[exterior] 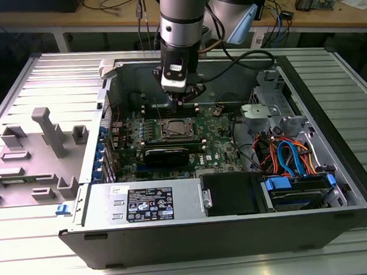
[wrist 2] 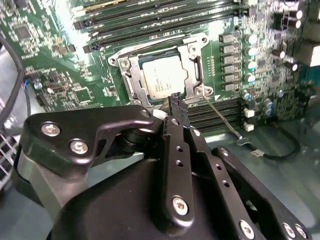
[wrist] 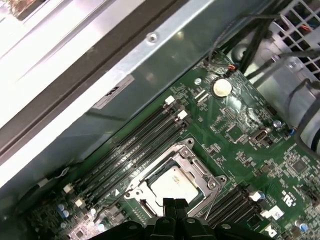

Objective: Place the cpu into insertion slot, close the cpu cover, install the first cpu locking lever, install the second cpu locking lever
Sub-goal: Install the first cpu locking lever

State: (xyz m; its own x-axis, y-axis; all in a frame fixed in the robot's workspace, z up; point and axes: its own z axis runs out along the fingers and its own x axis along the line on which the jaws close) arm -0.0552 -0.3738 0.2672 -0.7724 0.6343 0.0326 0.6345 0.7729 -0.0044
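The cpu (wrist 2: 162, 75) lies seated in the slot (wrist 2: 131, 86) on the board (wrist 2: 60, 75), and the cover (wrist 2: 192, 60) looks to be down flat around it. The claw (wrist 2: 177, 102) is narrow, fingertips together with nothing between them. It hangs just above the cover's edge, near the root of a thin lever (wrist 2: 222, 116) that angles out across the board and appears unlatched.

The risks, as I judge them:
- The lever is a springy wire, so a narrow tip pushing it off-centre could let it slip and snap back.
- A tip that slides off could strike the cpu top or the small parts (wrist 2: 252, 50) beside the slot.
- If the cover is not fully down, pressing could shift the cpu and harm the contacts beneath.
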